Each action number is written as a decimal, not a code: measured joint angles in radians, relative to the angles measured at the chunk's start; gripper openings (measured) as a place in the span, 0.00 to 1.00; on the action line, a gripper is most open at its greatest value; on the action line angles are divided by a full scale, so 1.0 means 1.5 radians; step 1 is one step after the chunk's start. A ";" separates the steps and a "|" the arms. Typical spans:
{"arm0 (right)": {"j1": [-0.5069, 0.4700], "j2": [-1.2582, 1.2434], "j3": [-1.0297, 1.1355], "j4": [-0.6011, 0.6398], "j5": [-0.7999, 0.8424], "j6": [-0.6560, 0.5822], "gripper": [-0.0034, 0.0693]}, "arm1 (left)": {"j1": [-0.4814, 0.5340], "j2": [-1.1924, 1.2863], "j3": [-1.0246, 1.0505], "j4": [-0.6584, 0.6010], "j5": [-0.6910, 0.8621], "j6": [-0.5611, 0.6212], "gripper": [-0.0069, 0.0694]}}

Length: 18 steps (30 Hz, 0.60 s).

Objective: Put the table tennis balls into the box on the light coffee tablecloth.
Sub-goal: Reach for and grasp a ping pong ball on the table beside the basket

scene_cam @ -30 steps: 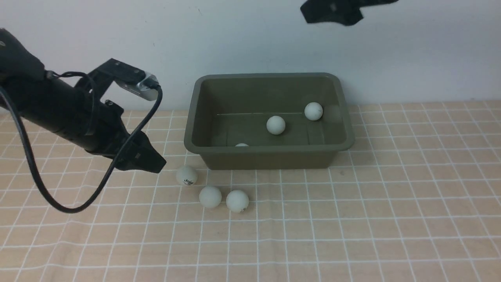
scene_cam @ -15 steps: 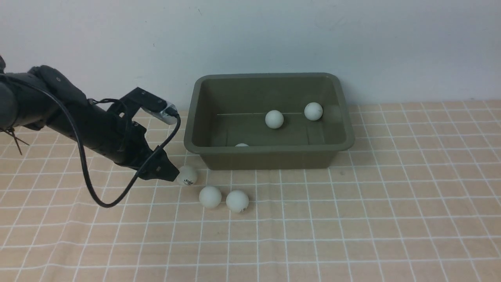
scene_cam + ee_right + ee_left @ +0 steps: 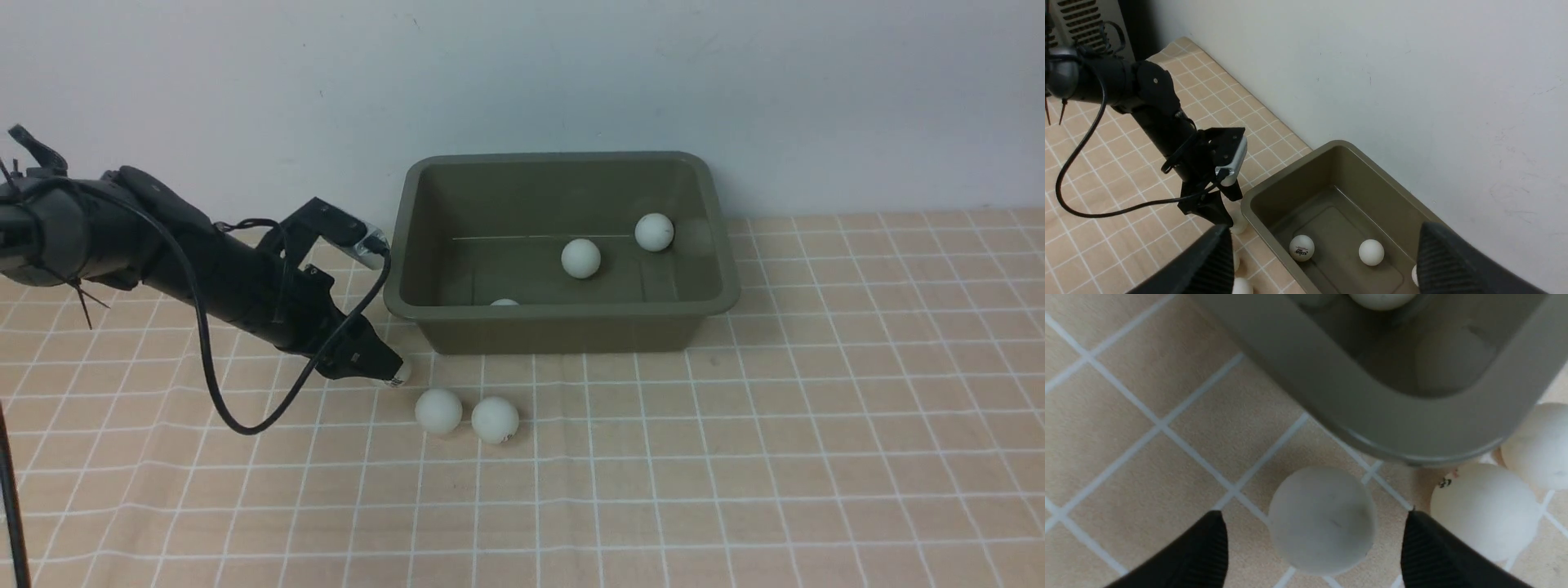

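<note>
Because the left gripper [image 3: 1314, 517] stands open, its black fingers [image 3: 1200, 555] on either side of a small matte white table tennis ball [image 3: 1323, 520] and not yet touching it, the squeeze is where trouble lies. The ball looks light and smooth, so an off-centre close would likely squirt it across the light tan, white-gridded tablecloth [image 3: 735, 457]. It sits just beside the front-left corner of the olive-green rectangular plastic box [image 3: 563, 331], whose rim a finger could catch. One finger also stands near a second ball [image 3: 438, 410] (a third ball [image 3: 495, 419] lies just beside that) and might nudge it. Three more balls [image 3: 580, 258] lie inside the box. The right gripper [image 3: 1325, 228] hangs open and empty above the box.
</note>
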 joint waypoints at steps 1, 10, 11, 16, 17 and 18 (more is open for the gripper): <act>0.000 0.000 0.000 0.000 -0.003 0.003 0.80 | 0.000 0.006 0.000 -0.009 -0.002 0.009 0.72; 0.000 0.000 0.000 0.001 -0.013 0.010 0.80 | -0.024 0.025 -0.001 -0.065 -0.031 0.094 0.51; 0.000 0.000 0.000 0.002 -0.013 0.010 0.80 | -0.024 0.026 -0.001 -0.064 -0.031 0.092 0.50; 0.000 0.000 0.000 0.023 -0.018 0.010 0.80 | -0.028 0.027 -0.007 -0.038 -0.041 0.038 0.47; 0.000 0.000 0.000 0.027 -0.021 0.010 0.80 | -0.028 0.026 -0.007 -0.034 -0.042 0.032 0.47; 0.000 0.000 0.000 0.029 -0.025 0.010 0.80 | -0.027 0.022 -0.007 -0.027 -0.042 0.030 0.47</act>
